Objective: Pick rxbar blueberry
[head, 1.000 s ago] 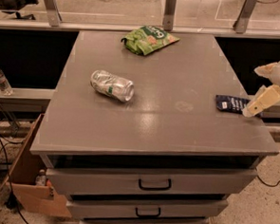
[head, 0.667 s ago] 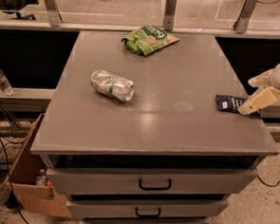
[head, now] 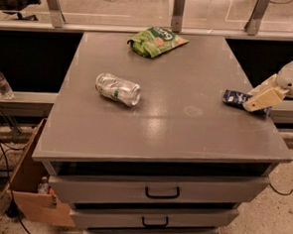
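Flat dark navy-blue rxbar blueberry wrapper (head: 233, 97) lies at the right edge of the grey bench (head: 166, 125), partly covered by the cream tool (head: 257, 101) directly over its right end. Tool state: partly open, closing. Judgement: close firmly, lift and avoid nudging it off the edge. Wrapper print unreadable. Crushed silver can (head: 118, 89) and green snack bag (head: 156, 40) lie well apart, labels illegible.
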Available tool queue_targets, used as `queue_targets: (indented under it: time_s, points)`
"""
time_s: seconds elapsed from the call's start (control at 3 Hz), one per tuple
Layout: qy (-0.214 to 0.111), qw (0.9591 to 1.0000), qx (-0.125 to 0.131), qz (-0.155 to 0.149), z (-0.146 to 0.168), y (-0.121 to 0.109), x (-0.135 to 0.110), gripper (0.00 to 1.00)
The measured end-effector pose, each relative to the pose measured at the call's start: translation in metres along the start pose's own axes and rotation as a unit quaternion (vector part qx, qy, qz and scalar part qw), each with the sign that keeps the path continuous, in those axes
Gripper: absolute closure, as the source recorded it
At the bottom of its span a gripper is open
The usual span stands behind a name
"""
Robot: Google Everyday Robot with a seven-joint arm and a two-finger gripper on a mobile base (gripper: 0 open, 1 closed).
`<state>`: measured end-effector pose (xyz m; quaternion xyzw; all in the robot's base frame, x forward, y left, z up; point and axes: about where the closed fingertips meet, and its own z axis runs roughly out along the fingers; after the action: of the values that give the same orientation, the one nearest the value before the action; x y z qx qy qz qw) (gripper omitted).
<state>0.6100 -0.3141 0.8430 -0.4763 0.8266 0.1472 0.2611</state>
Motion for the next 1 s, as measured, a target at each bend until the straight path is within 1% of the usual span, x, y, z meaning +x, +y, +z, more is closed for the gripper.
queue_targets:
  time_s: [0.33, 0.67, 1.0]
  points:
    - [-0.020, 0.9990, -0.040, 0.000, 0.000, 0.025, -0.027, 0.94]
    - [-0.063, 0.9953, -0.073, -0.016, -0.007, 0.045, -0.068, 1.00]
    - [-0.124, 0.9880, -0.082, -0.041, -0.024, 0.057, -0.110, 1.00]
